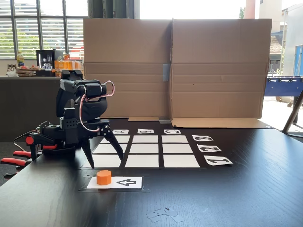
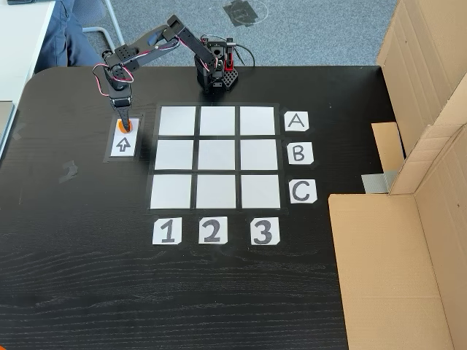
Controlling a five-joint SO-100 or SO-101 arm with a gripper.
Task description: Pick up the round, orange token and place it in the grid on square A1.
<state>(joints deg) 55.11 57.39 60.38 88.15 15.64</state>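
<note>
On the arrowhead end of the white arrow card [image 1: 125, 182], found the token [image 1: 103, 177] standing upright: a short, stubby orange prism with a flat top and a matte plastic look, much smaller than any cell nearby. Saw the gripper [image 1: 106, 163] poised just over and behind it in a fixed view, black fingers [image 1: 117, 150] splayed wide in an inverted V, gripping nothing; from above in a fixed view, noted the gripper [image 2: 124, 121] covering most of the token, with only an orange sliver left showing. Could not tell whether the tips already straddled the token or merely hung above it. Judged the step as the approach for the pick, with the grasp itself not yet made. Reckoned the next move called for a straight descent until the tips flanked the sides, then a centred squeeze, since a faceted wall could squirt out of a skewed pinch. Afterwards, expected a short lift and a small carry to square A1 [image 2: 177, 121], the corner cell just beside the arrow card, in line with the A card [image 2: 295, 121] and the 1 card [image 2: 166, 231]. Noted the grid [image 2: 198, 155] as flat white paper rectangles split by black gaps, laid on a dark, wood-grained desk [image 1: 213, 198] with a faint sheen. Beyond that, marked a creased brown cardboard screen [image 1: 213, 66] standing along the edge.
</note>
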